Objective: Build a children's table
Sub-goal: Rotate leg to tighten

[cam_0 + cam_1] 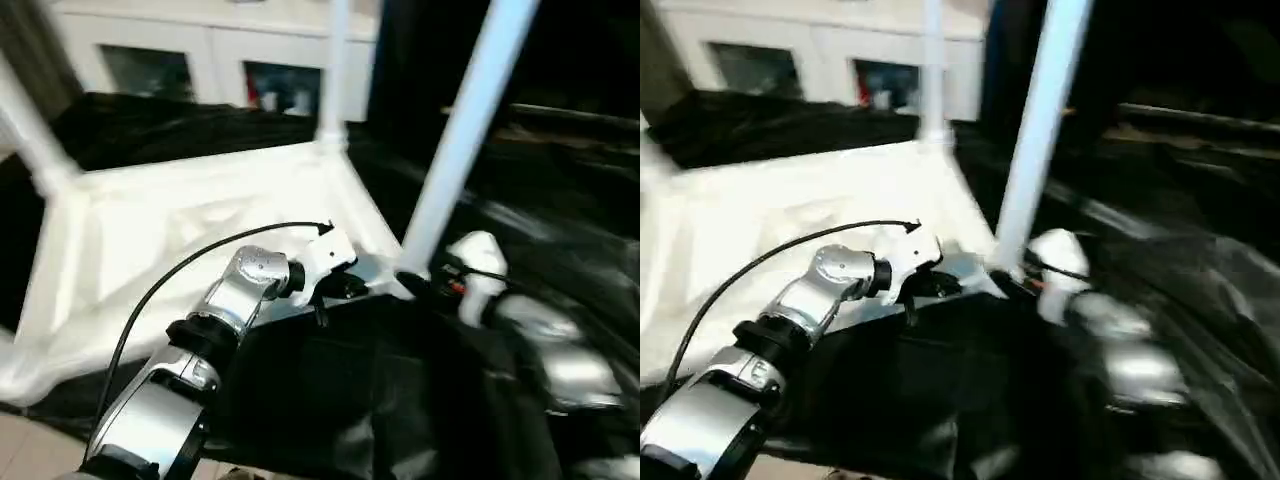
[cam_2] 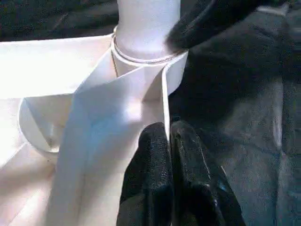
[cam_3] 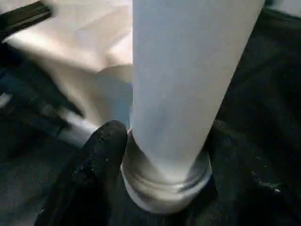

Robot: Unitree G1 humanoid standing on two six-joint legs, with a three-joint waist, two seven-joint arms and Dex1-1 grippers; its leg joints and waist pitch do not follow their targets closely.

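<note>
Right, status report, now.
Left tool shut on tabletop rim. Right tool around near leg at its corner socket. Tabletop upside down on black cloth.

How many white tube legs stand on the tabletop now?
3 in view: the near leg at the corner by the grippers, the far leg at the back corner, the left leg. A fourth may be hidden.
</note>
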